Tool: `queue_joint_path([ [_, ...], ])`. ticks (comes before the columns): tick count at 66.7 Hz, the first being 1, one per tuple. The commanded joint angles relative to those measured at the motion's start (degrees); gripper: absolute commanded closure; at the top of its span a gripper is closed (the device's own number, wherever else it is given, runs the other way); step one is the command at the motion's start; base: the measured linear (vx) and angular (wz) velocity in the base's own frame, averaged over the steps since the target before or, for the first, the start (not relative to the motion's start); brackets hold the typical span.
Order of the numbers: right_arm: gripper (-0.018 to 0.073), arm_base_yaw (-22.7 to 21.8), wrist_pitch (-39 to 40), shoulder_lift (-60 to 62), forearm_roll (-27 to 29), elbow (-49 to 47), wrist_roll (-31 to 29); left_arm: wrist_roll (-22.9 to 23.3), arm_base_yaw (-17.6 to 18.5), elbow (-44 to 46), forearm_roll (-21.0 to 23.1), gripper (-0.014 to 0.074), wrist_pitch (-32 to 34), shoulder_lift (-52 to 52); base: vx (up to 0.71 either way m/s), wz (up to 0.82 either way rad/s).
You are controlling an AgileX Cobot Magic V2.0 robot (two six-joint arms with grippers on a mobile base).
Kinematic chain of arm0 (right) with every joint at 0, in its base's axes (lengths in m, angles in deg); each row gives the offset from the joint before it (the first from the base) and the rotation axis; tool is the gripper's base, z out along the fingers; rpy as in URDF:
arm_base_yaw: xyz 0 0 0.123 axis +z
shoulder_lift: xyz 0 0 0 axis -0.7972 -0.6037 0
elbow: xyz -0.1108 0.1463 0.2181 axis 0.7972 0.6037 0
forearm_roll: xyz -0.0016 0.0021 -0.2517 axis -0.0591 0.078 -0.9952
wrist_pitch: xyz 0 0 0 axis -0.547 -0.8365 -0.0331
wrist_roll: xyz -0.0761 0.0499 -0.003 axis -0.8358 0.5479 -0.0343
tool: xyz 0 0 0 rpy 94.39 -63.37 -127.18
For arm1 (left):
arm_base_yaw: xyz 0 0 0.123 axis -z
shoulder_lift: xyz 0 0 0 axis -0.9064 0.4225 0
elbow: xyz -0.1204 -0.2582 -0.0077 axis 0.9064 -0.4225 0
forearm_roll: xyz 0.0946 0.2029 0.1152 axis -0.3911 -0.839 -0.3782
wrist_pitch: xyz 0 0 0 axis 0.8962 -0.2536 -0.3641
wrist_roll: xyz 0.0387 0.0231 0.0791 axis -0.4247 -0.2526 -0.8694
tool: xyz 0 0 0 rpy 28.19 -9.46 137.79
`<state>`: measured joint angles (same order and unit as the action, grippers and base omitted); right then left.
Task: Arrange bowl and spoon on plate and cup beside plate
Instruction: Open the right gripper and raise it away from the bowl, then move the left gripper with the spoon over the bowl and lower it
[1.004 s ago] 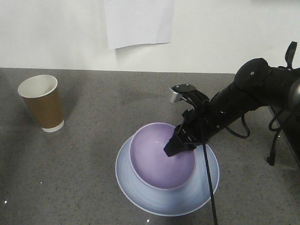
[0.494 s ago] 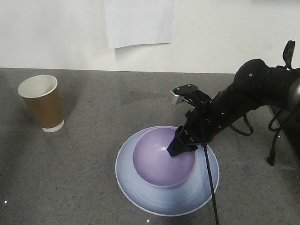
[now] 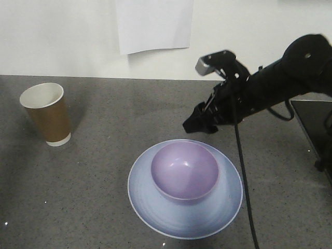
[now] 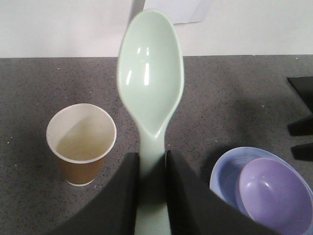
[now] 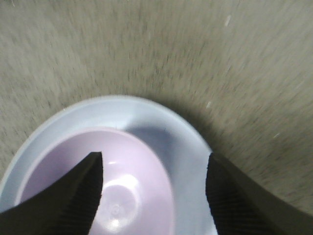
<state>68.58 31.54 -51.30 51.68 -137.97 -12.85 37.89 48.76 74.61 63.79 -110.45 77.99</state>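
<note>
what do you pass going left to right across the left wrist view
brown paper cup → pale mint-green spoon → lavender bowl

The right arm (image 3: pixel 282 72) reaches in from the right side of the front view and slants down to the black right hand (image 3: pixel 199 122), which hangs clear of the counter (image 3: pixel 93 171). Its two ribbed fingers (image 5: pixel 73 196) stand wide apart with nothing between them. The left hand (image 4: pixel 152 156) points forward, its two black fingers (image 4: pixel 124 196) pressed against the handle of the mint-green spoon (image 4: pixel 150 73).
</note>
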Motion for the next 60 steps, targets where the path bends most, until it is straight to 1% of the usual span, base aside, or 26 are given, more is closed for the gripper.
queue_joint_path([
  [1, 0.0129, -0.19, -0.32, 6.88, -0.44, -5.22, 2.51, -0.10, 0.05, 1.47, 3.10, 0.0603, 1.98, -1.04, 0.00, 0.00],
  [6, 0.0176, -0.26, -1.25, 10.55, -0.98, -7.50, 3.80, -0.10, 0.05, 1.47, 3.59, 0.0603, 1.44, -1.04, 0.00, 0.00],
  [11, 0.0265, -0.31, -1.33, 15.66, -0.93, -8.22, 4.70, -0.47, 0.05, 1.47, 5.46, 0.0603, 0.40, -1.04, 0.00, 0.00],
  [14, 0.0337, -0.31, -1.26, 19.48, -1.17, -8.15, 4.38, -1.13, 0.05, 1.47, 7.08, 0.0603, -0.12, -1.04, 0.00, 0.00],
  [18, 0.0431, -0.31, -1.32, 23.86, -1.83, -8.10, 3.57, -3.11, 0.20, 1.47, 10.04, 0.0603, -1.02, -1.04, 0.00, 0.00],
  [22, 0.0540, -0.31, -1.32, 28.68, -3.39, -8.10, 3.55, -4.59, 1.16, 1.47, 13.17, 0.0603, -1.17, -1.04, 0.00, 0.00],
  [24, 0.0577, -0.31, -1.45, 31.30, -4.35, -8.04, 3.62, -5.17, 1.77, 1.47, 14.43, 0.0603, -1.17, -0.98, 0.00, 0.00],
  [29, 0.0571, -0.31, -1.63, 36.62, -5.86, -7.01, 4.92, -6.59, 4.44, 1.47, 17.43, 0.0603, -0.92, -0.87, 0.00, 0.00],
  [33, 0.0570, -0.31, -2.01, 41.34, -6.62, -5.35, 6.64, -7.40, 6.69, 1.47, 18.09, 0.0603, -0.10, -0.33, 0.00, 0.00],
  [44, 0.0566, -0.31, -1.05, 54.35, -10.83, 4.13, 9.59, -7.55, 15.06, 1.47, 17.96, 0.0603, 1.19, 3.16, 0.00, 0.00],
  [55, 0.0565, -0.31, 2.04, 64.26, -15.26, 16.20, 10.81, -7.55, 24.81, 1.47, 17.41, 0.0604, 3.94, 8.94, 0.00, 0.00],
  [60, 0.0565, -0.31, 2.34, 66.39, -16.83, 20.35, 12.39, -7.50, 29.75, 1.47, 14.74, 0.0604, 5.32, 11.97, 0.00, 0.00],
])
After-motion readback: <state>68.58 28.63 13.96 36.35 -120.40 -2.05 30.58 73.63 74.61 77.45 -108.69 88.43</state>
